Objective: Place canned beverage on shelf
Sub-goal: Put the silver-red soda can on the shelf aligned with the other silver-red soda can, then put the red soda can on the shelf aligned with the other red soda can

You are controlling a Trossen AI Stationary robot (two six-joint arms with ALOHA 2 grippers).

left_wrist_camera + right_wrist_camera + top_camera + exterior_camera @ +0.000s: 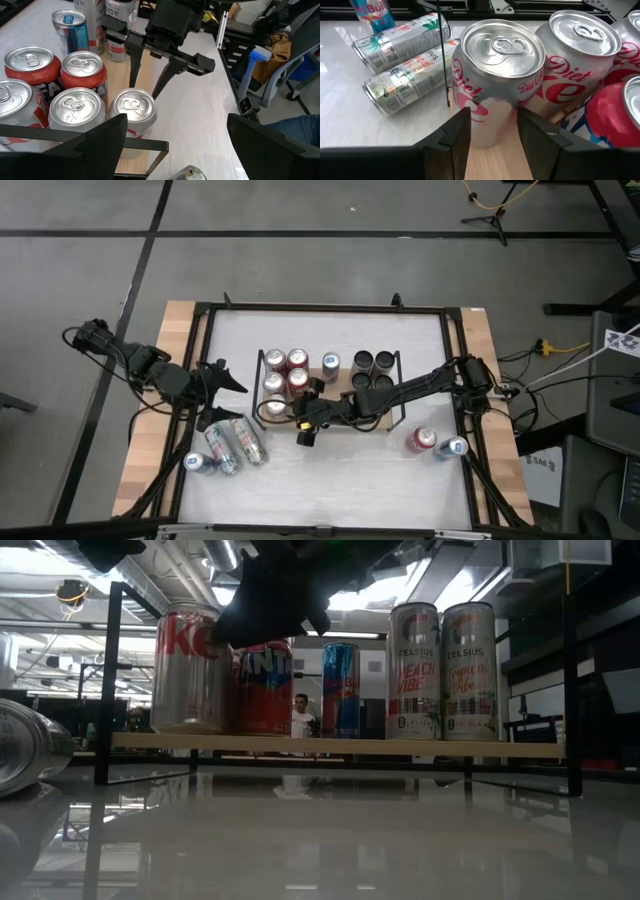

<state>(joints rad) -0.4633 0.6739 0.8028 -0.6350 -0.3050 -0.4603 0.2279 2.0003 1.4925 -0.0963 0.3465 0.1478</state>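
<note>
The shelf (pixel 342 380) is a light wooden board with black rails, and it holds red, silver, blue and dark cans standing upright. A silver Diet Coke can (pixel 500 65) stands on the board's near left corner (pixel 275 408). My right gripper (pixel 492 127) reaches in from the right, slanting down. Its fingers are apart with nothing between them, just short of that can (pixel 132 107). My left gripper (pixel 230 382) waits open to the left of the shelf, holding nothing. My right gripper's fingertips (pixel 154 94) stand right beside the Diet Coke can's upper side (pixel 147 100), on the side toward the table's right. I cannot tell whether they touch it. The can stands upright on the board.
Two slim cans (pixel 235 442) lie on their sides near the table's left front, with a blue can (pixel 197 463) beside them. A red can (pixel 422 440) and a blue one (pixel 452 448) stand at the right front. The board (pixel 492 167) is bare beside the Diet Coke can.
</note>
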